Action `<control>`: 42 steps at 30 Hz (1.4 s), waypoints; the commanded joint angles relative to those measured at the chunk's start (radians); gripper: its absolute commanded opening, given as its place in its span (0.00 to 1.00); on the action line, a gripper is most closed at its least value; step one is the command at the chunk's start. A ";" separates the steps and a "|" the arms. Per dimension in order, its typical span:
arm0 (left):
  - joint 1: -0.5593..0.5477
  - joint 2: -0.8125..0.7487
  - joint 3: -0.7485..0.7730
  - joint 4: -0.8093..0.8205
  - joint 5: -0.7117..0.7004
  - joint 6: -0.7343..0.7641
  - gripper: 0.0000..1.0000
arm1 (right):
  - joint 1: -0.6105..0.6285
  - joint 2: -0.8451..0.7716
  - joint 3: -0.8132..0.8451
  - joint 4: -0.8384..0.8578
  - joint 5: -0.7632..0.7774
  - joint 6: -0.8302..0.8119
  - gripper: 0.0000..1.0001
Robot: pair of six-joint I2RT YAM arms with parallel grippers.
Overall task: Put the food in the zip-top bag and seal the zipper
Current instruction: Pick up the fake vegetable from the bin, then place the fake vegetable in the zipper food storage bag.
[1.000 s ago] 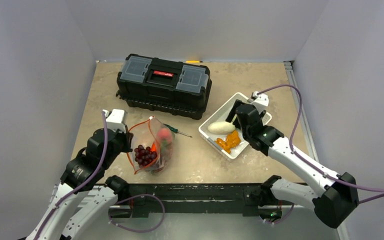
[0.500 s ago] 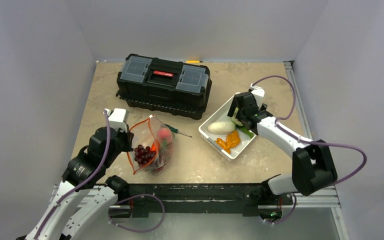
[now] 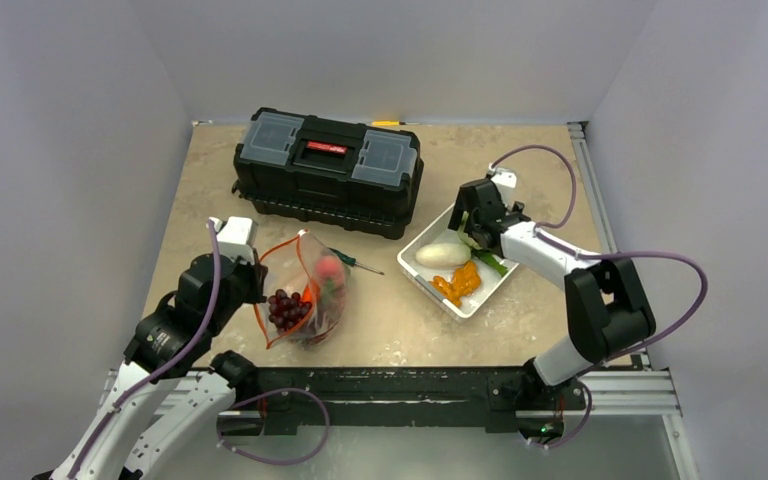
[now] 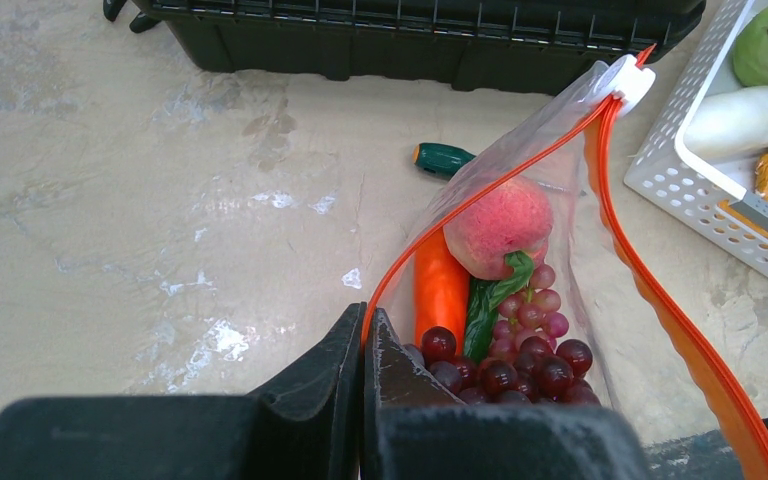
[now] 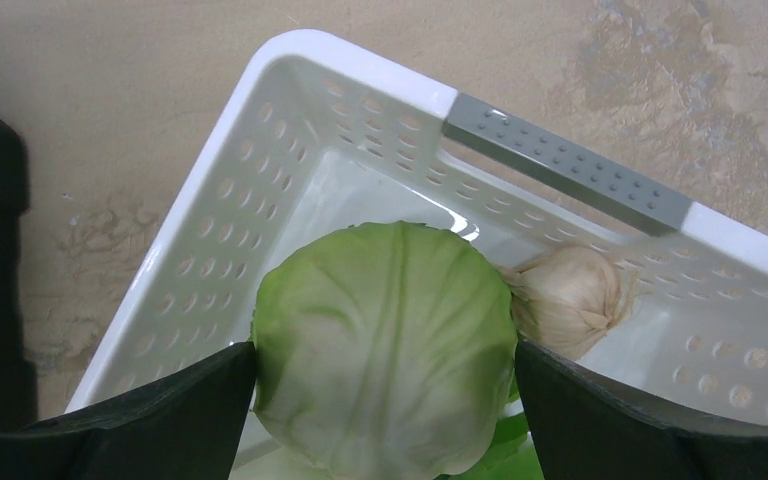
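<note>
The zip-top bag (image 3: 300, 290) lies open at the front left, its orange-red zipper (image 4: 650, 290) spread apart. Inside it are the pink peach (image 4: 500, 225), the orange carrot (image 4: 440, 290), the dark green cucumber (image 4: 485, 305) and the grape bunch (image 4: 520, 365). My left gripper (image 4: 365, 325) is shut on the bag's near rim strip; it also shows in the top view (image 3: 255, 285). My right gripper (image 5: 385, 350) is down in the white basket (image 5: 560, 160), its two fingers open around the pale green cabbage (image 5: 385, 345).
A garlic bulb (image 5: 570, 295) lies beside the cabbage. The basket also holds a white oblong vegetable (image 3: 443, 254) and orange pieces (image 3: 460, 282). A black toolbox (image 3: 328, 170) stands at the back. A green-handled screwdriver (image 3: 360, 263) lies beside the bag.
My right arm has come down at the basket's far end, and the gripper now sits over the cabbage. The left arm and bag have stayed put.
</note>
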State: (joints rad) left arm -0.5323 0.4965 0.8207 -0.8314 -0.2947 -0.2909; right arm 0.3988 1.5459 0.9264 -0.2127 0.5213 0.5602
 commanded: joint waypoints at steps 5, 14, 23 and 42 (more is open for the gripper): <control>-0.003 -0.001 0.017 0.032 -0.004 0.022 0.00 | -0.004 0.019 0.012 0.012 0.013 -0.038 0.82; -0.002 -0.001 0.017 0.033 -0.001 0.021 0.00 | -0.003 -0.158 -0.056 0.056 0.005 -0.094 0.36; -0.002 -0.001 0.015 0.037 0.000 0.022 0.00 | -0.004 -0.421 -0.100 0.096 -0.236 -0.141 0.00; -0.002 0.002 0.017 0.032 -0.004 0.019 0.00 | 0.508 -0.400 -0.021 0.810 -1.192 0.140 0.00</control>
State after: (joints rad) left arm -0.5323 0.4969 0.8207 -0.8314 -0.2943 -0.2909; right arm 0.8062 1.0584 0.8223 0.3592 -0.5400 0.6033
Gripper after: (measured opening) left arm 0.003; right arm 0.300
